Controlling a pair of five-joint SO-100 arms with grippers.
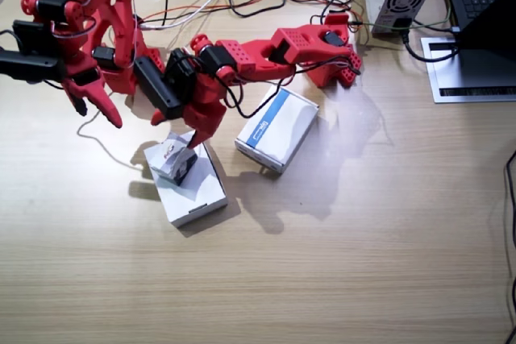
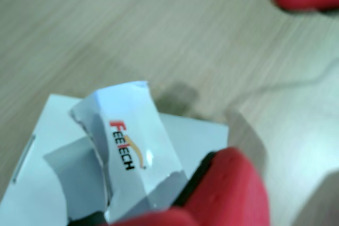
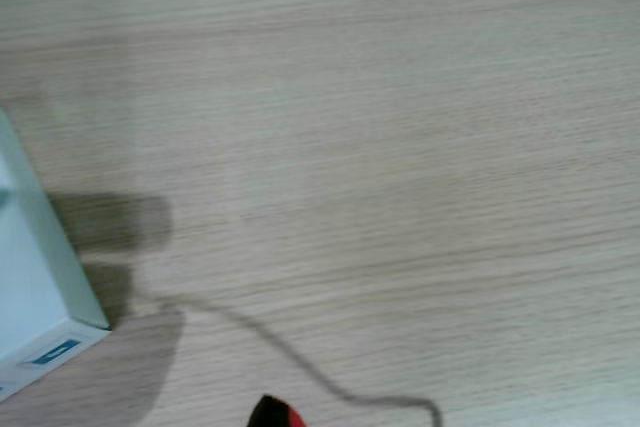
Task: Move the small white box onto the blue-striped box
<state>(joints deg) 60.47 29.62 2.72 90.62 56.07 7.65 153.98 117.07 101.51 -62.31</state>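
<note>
One small white box sits tilted atop the large white box, dark side down-right

The left gripper is reaching down onto the small white box, which is sitting on the large plain white box. The blue-striped box is lying just beside that plain box.
</note>
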